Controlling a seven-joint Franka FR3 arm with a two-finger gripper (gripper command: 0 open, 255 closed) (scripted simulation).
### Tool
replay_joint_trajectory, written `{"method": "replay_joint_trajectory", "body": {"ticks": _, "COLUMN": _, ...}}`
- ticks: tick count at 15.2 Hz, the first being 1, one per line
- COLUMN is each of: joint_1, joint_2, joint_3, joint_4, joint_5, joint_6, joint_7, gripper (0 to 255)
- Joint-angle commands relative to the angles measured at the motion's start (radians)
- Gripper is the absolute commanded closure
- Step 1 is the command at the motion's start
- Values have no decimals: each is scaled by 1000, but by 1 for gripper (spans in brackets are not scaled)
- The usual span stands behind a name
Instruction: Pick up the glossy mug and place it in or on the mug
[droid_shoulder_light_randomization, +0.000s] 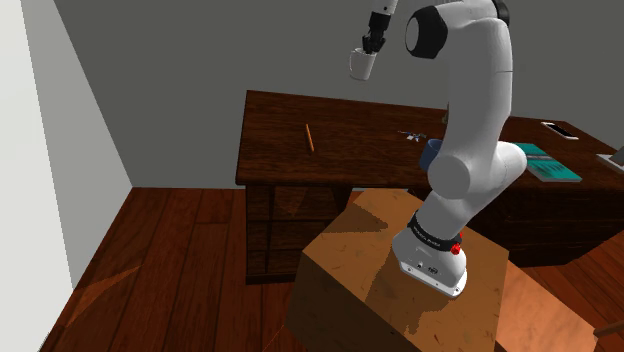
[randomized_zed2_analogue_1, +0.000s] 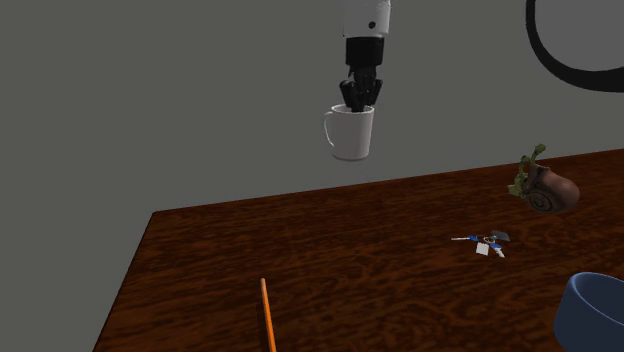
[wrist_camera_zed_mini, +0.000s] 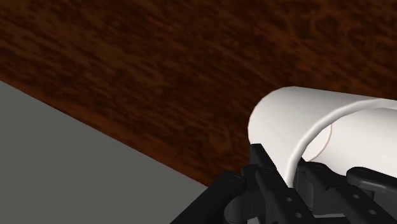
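While the blue mug (randomized_zed2_analogue_1: 592, 312) sits on the dark wooden desk (randomized_zed2_analogue_1: 350, 265) at the second exterior view's near right, farther back the gripper (randomized_zed2_analogue_1: 359, 100) clamps the rim of the white mug (randomized_zed2_analogue_1: 352, 137), which hangs upright just below it, high above the desk.

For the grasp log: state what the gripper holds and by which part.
The gripper holds the white mug by its rim, one wall clasped from above; the mug hangs upright above the table.
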Motion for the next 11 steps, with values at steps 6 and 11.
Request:
{"method": "replay_joint_trajectory", "body": {"ticks": 6, "joint_1": 88, "joint_2": -303, "joint_3": -49, "joint_4": -431, "joint_5": -108, "joint_6": 140, "joint_7": -30, "gripper": 255}}
{"method": "replay_joint_trajectory", "body": {"ticks": 11, "joint_1": 116, "joint_2": -517, "joint_3": -70, "joint_4": -682, "joint_5": -207, "joint_6": 202, "joint_7": -27, "gripper": 255}}
